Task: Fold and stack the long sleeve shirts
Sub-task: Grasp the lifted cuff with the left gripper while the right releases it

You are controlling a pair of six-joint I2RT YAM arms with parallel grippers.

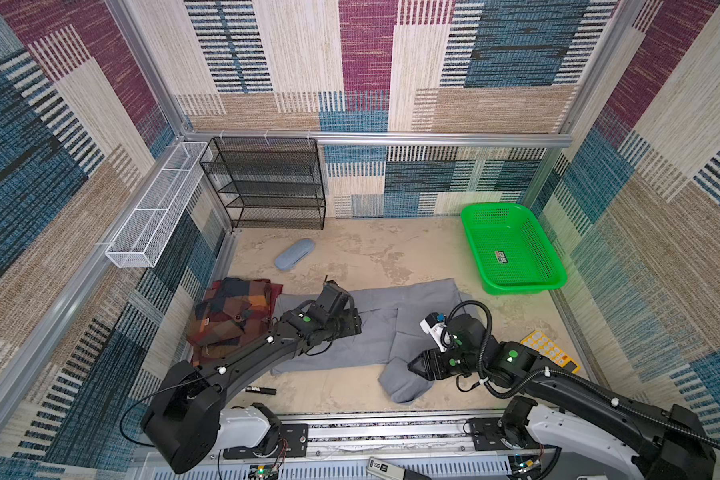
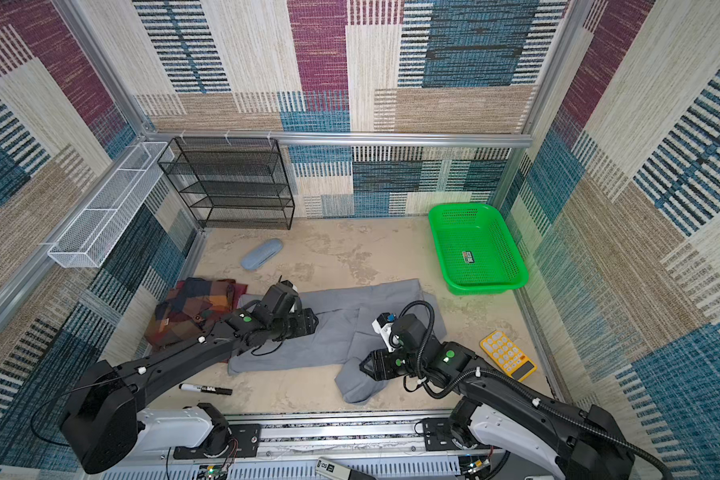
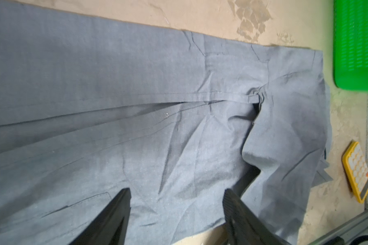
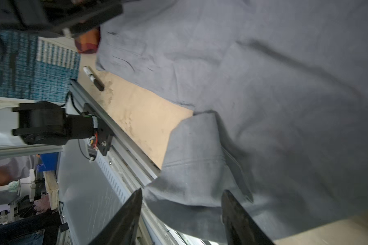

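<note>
Left hand (image 3: 176,191) and right hand (image 4: 182,191) hang open over the half-folded plain grey cloth shirt (image 1: 371,307). Patchwork plaid shirt (image 1: 229,316) looks folded; stacking remains.

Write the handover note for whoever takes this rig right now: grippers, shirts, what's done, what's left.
The left gripper is open over the body of the grey shirt, holding nothing.
The right gripper is open, jaws either side of the loose sleeve near the front edge of the table.
The grey shirt lies spread mid-table, partly folded. The plaid shirt sits as a rough folded bundle at its left end.
Done: plaid, apparently. Left: tuck the sleeve in, finish folding the grey shirt, stack the two.
</note>
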